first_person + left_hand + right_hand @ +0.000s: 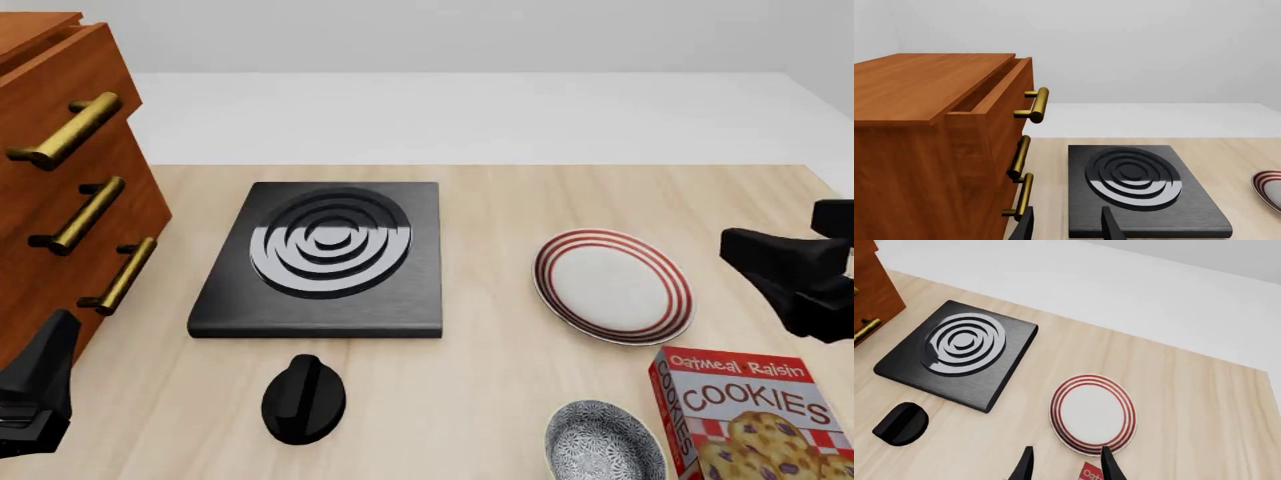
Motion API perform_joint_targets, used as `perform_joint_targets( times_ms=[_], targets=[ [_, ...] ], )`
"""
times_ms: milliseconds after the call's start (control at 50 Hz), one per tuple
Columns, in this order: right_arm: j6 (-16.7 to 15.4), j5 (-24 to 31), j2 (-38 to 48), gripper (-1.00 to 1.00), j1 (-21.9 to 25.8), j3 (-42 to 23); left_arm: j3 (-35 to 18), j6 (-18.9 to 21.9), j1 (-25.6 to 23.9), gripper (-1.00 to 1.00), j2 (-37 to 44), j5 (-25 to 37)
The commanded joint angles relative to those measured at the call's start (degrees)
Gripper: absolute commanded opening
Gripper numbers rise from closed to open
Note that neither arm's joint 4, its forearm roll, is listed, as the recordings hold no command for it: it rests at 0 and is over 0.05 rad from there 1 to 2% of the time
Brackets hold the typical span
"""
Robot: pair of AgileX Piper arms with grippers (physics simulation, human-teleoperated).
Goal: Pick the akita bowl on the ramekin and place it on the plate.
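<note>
While one plate (613, 285) shows, one akita bowl (605, 442).

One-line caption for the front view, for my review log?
Speckled akita bowl beside cookie box, red-ringed plate bare, both grippers away.

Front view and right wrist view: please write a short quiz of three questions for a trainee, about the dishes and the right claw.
1. True or false: the akita bowl already lies on the plate.
2. Which thing stands close beside the bowl, to its right in the front view?
A. the cookie box
B. the black knob
C. the wooden cabinet
3. Fill in the missing word: in the right wrist view, the right claw is ____ and has nothing between its fingers.

Key: 1 false, the plate is bare and the bowl is nearer to the camera than the plate; 2 A; 3 open.
</note>
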Motion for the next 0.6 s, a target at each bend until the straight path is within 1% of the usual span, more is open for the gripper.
perform_joint_targets(
  times_ms=[20, 60, 120, 140, 180, 220, 240, 280, 320, 360, 380, 400, 420, 440, 480, 600],
  targets=[
    [0.22, 7.65, 6.93, 1.00, 5.59, -2.45, 0.00, 0.00, 0.00, 1.00, 0.00, 0.00],
    [1.40, 8.51, 7.59, 1.00, 6.57, -1.97, 0.00, 0.00, 0.00, 1.00, 0.00, 0.00],
    [2.37, 9.00, 7.86, 1.00, 7.23, -1.25, 0.00, 0.00, 0.00, 1.00, 0.00, 0.00],
    [2.04, 9.16, 7.75, 1.00, 7.43, -1.23, 0.00, 0.00, 0.00, 1.00, 0.00, 0.00],
    [3.36, 9.49, 8.10, 1.00, 8.99, -0.45, 0.00, 0.00, 0.00, 1.00, 0.00, 0.00],
    [4.08, 9.57, 8.26, 1.00, 9.35, 0.02, 0.00, 0.00, 0.00, 1.00, 0.00, 0.00],
    [3.89, 9.36, 8.38, 1.00, 9.82, 1.35, 0.00, 0.00, 0.00, 1.00, 0.00, 0.00],
    [5.46, 8.87, 8.96, 1.00, 11.02, 2.67, 0.00, 0.00, 0.00, 1.00, 0.00, 0.00],
    [5.30, 8.60, 9.05, 1.00, 11.53, 3.21, 0.00, 0.00, 0.00, 1.00, 0.00, 0.00],
    [6.21, 8.22, 9.38, 1.00, 12.46, 4.11, 0.00, 0.00, 0.00, 1.00, 0.00, 0.00],
    [6.09, 8.10, 9.25, 1.00, 12.31, 4.40, 0.00, 0.00, 0.00, 1.00, 0.00, 0.00],
    [6.78, 7.72, 9.54, 1.00, 12.60, 5.06, 0.00, 0.00, 0.00, 1.00, 0.00, 0.00],
    [6.63, 7.45, 9.55, 1.00, 12.62, 5.53, 0.00, 0.00, 0.00, 1.00, 0.00, 0.00],
    [7.40, 6.74, 9.94, 1.00, 13.13, 6.45, 0.00, 0.00, 0.00, 1.00, 0.00, 0.00],
    [7.99, 6.27, 10.34, 1.00, 13.43, 7.01, 0.00, 0.00, 0.00, 1.00, 0.00, 0.00],
    [8.29, 5.19, 11.44, 1.00, 13.65, 8.80, 0.00, 0.00, 0.00, 1.00, 0.00, 0.00]
  ],
)
